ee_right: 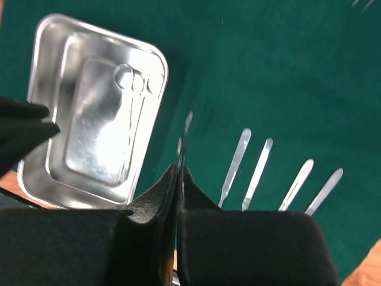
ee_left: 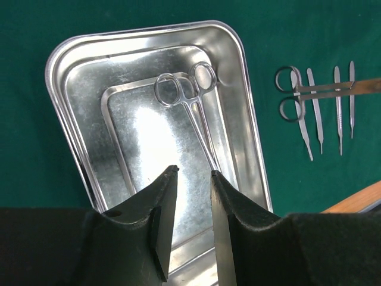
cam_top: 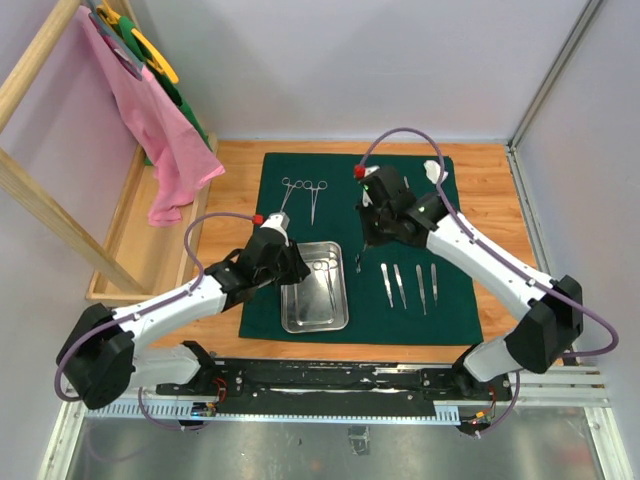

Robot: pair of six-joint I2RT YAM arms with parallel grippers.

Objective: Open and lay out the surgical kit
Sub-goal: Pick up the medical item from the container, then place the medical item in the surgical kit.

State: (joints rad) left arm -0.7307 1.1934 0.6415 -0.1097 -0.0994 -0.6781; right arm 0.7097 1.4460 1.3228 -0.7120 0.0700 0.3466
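Operator: Left gripper (ee_left: 193,173) fills the foot of my left wrist view. Its jaws are parted with nothing between them, poised over the far-left part of the tray (cam_top: 305,310). I see the steel floor through the gap.

Inspector: Tray contents and position?

Operator: One pair of forceps (ee_left: 191,106) lies inside, ring handles toward the far end. The tray sits on the near-left part of the green cloth (cam_top: 450,300), its near rim just inside the cloth's near edge. A band of bare cloth shows along its left rim.

Inspector: Right side?

Operator: Right gripper (ee_right: 180,170) is closed on a thin steel tool (ee_right: 186,128). The tool hangs over the bare strip between the tray's right rim and a row of four slim tools (cam_top: 421,288). I cannot tell whether its tip touches the cloth.

Inspector: Room to move?

Operator: Bare cloth runs from the row to the cloth's right edge, then a strip of wooden table (cam_top: 490,200) up to the wall. At the far edge, two clamps (cam_top: 315,200) lie left of centre. A white wad (cam_top: 433,168) sits at the far-right corner, partly behind my right arm. Cloth is open between the clamps and the tray's far rim.
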